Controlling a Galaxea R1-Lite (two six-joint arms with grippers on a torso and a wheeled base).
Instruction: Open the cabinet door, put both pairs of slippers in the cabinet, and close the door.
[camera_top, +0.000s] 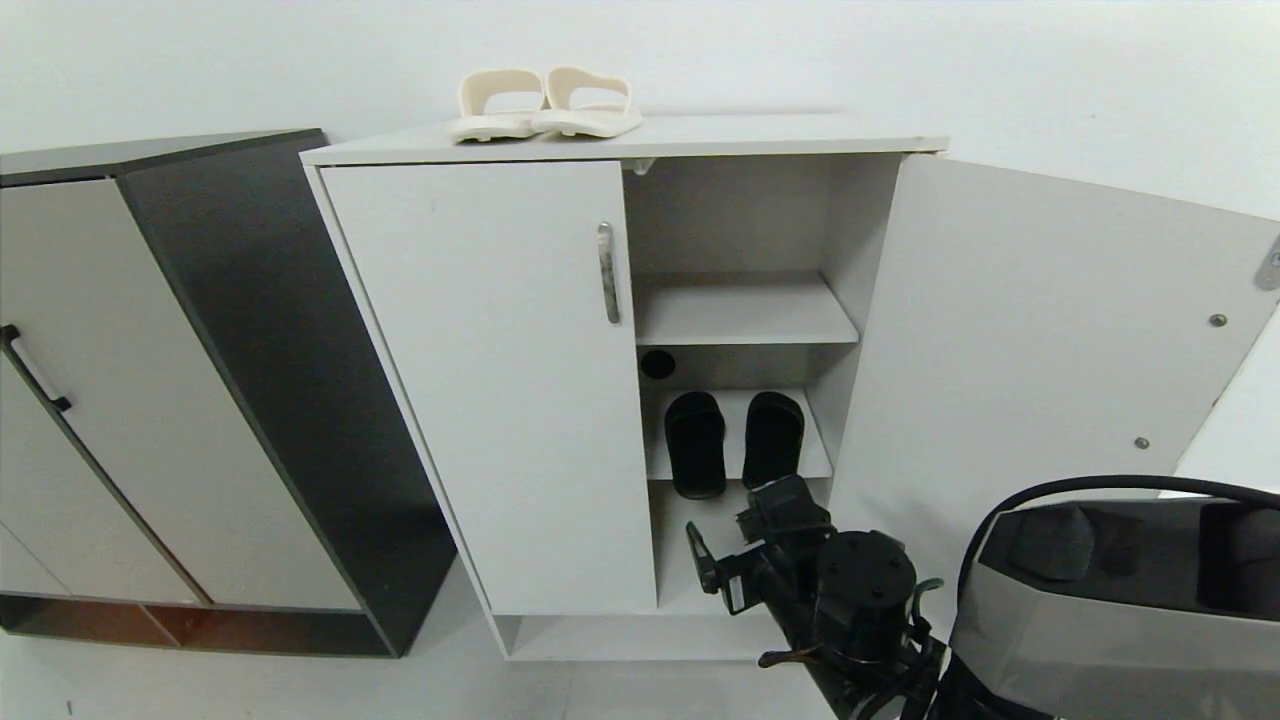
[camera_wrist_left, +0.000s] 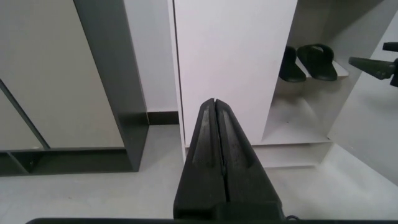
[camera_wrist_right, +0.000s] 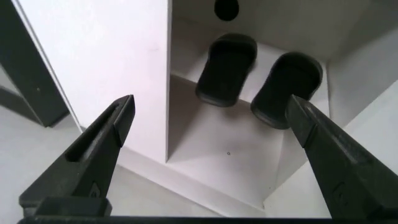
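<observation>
At lower centre of the head view, the right arm angles up toward the white cabinet (camera_top: 780, 135), its door (camera_top: 1040, 330) swung open and the right gripper (camera_top: 745, 530) spread just below the black slippers (camera_top: 695, 442) on the middle shelf; cream slippers (camera_top: 590, 120) sit on top, and the left gripper (camera_wrist_left: 214, 106) is pressed together.

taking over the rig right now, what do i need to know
Left gripper: shut, empty, held low facing the cabinet's closed left door.
Right gripper: open, empty, just in front of the black slippers.
Black slippers lie on the lower shelf of the cabinet; cream slippers sit on the cabinet top.
Done: right door open, black pair in.
Left: put the cream pair inside, close the door.
</observation>
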